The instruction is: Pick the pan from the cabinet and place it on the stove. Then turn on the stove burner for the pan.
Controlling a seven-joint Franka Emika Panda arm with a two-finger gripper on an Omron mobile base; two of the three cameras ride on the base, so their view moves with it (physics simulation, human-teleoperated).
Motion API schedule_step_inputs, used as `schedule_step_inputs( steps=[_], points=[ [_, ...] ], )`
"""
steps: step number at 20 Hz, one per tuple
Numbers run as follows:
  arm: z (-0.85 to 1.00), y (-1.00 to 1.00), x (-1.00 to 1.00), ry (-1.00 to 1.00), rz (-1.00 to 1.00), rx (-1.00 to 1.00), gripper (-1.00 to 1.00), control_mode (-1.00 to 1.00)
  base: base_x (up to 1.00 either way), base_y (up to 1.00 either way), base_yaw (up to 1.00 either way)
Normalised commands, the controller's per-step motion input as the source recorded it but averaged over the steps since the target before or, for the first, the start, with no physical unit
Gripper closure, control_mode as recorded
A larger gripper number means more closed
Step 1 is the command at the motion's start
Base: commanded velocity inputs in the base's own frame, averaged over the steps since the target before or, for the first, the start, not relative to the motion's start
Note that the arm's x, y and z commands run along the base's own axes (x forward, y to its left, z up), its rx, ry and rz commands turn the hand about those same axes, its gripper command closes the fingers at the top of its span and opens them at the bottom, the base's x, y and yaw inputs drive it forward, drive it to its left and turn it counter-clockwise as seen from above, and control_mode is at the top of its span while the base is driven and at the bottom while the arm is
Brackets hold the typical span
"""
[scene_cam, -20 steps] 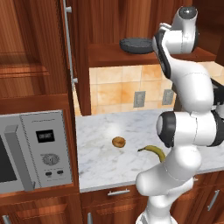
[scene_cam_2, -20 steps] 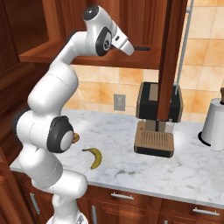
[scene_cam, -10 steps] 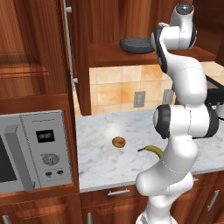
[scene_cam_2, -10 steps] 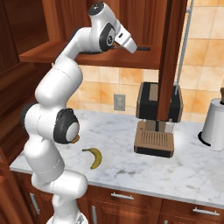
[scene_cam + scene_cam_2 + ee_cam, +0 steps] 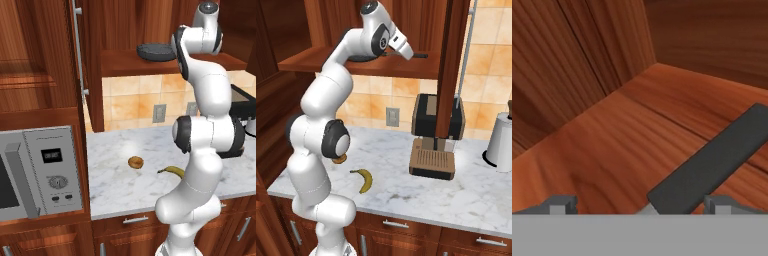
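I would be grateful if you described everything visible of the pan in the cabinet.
The pan is a round, shallow, dark grey frying pan lying flat on the open cabinet's wooden shelf. Its straight dark handle runs along the shelf between the open gripper's fingertips, which are not closed on it. Nothing but the shelf visibly touches it.

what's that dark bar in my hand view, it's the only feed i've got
Observer: That is the pan's handle. The left base view shows the round pan lying flat on a shelf of the cabinet.
Operator: which way does the handle run
Observer: In the right base view it points right from the pan, toward the open door.
Operator: what's below the shelf
Observer: A marble counter with a banana and a coffee machine on it.
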Motion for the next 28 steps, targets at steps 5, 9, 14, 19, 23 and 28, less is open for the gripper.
schedule_step_inputs(
  steps=[5,9,14,19,23,28],
  points=[
    [-0.18,-0.03,0.0,0.05,-0.01,0.0,-1.0,-1.0,0.0,0.0,0.0],
    [-0.2,0.0,0.01,0.07,-0.03,0.0,-1.0,-1.0,0.0,0.0,0.0],
    [-0.21,0.0,0.1,0.08,-0.05,0.0,-1.0,-1.0,0.0,0.0,0.0],
    [-0.16,0.02,0.07,0.03,-0.02,0.0,-1.0,-1.0,0.0,0.0,0.0],
    [-0.18,0.06,0.03,0.0,0.0,0.0,1.0,-1.0,0.0,0.0,0.0],
    [-0.1,0.0,0.0,-0.08,0.0,0.05,1.0,-1.0,0.0,0.0,0.0]
  ],
)
